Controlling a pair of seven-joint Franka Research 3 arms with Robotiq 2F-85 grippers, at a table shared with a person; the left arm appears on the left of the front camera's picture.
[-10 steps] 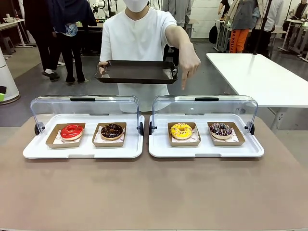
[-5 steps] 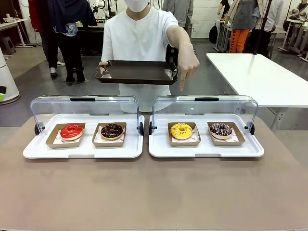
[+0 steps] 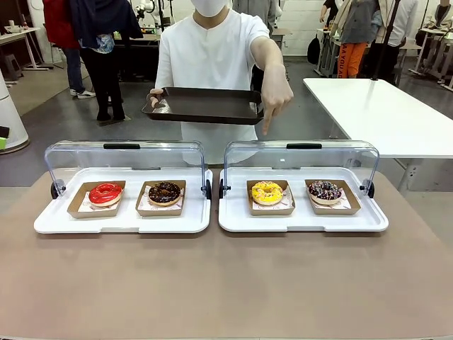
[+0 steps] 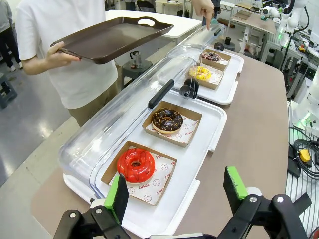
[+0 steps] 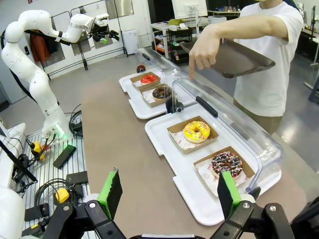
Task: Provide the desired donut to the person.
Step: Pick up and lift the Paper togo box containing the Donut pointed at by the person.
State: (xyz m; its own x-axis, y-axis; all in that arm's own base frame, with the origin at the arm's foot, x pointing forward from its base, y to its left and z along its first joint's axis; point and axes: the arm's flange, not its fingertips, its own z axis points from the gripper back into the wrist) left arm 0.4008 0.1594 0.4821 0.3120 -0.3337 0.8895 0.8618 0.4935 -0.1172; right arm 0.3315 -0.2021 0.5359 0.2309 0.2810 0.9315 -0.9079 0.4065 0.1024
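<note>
The task is at its very start: nothing has been picked up, and all 4 donuts sit in their cardboard trays. The person (image 3: 212,49) stands at the far side of the table, holding a dark serving tray (image 3: 205,105) in 1 hand, while the other hand (image 3: 274,95) points an index finger down over the back-left part of the right display case (image 3: 304,221). That finger seems aimed at the yellow donut (image 3: 267,191), so I take this one as the desired donut. It has bright yellow icing with small coloured sprinkles and lies flat in an open brown cardboard tray (image 3: 272,207), just beside the dark sprinkled donut (image 3: 325,190). The clear lid (image 3: 301,152) is rolled back, leaving it reachable from the robot's side. The left gripper (image 4: 177,191) hovers near the red donut (image 4: 135,165) with its jaws wide apart and empty; the right gripper (image 5: 169,191) is likewise spread wide and empty, above the table edge near the right case. Reaching, grasping and delivering to the serving tray all remain.
</note>
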